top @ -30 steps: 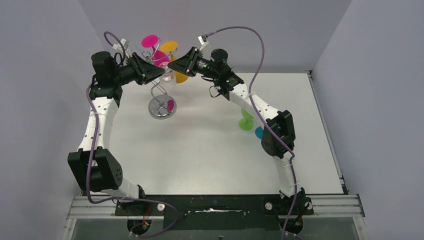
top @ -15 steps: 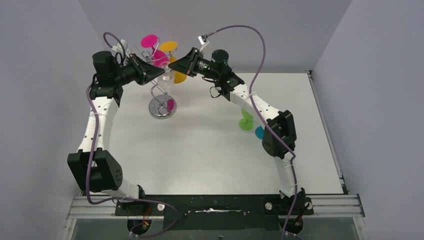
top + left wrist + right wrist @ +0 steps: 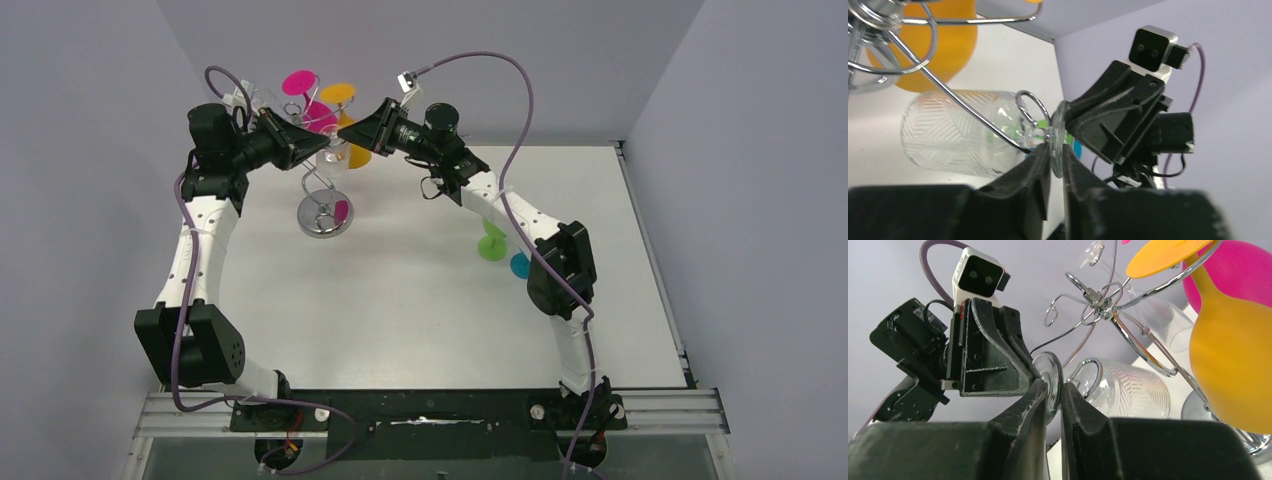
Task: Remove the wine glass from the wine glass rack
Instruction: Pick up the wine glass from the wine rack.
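My left pincer (image 3: pixel 1057 151) is closed on the round clear foot (image 3: pixel 1059 120) of the wine glass (image 3: pixel 948 132); its two black fingers (image 3: pixel 1034 175) rise from the bottom edge of the left wrist view and pinch the disc edge-on. My right pincer (image 3: pixel 1050 388) is clamped on the same foot (image 3: pixel 1052 367) from the opposite side, so each wrist view shows the other pincer's black body just behind the disc. The glass is clear with an etched line pattern. It hangs upside down, with its bowl at middle left in the left wrist view and at lower centre right in the right wrist view. Its stem passes through a wire loop (image 3: pixel 1030 106) of the wine glass rack (image 3: pixel 1096 299), so it hangs there and is not free. An orange glass (image 3: pixel 1228 365) and a pink glass (image 3: pixel 1243 270) hang on the rack beside it, at the right of the right wrist view. From above, both pincers meet at the upper left centre of the frame, over the rack's shiny round base (image 3: pixel 315 223) on the white table (image 3: pixel 420 300). A green glass (image 3: pixel 491 248) and a blue one (image 3: pixel 519 265) sit on the table at centre right, partly hidden by my right arm and well apart from the rack.
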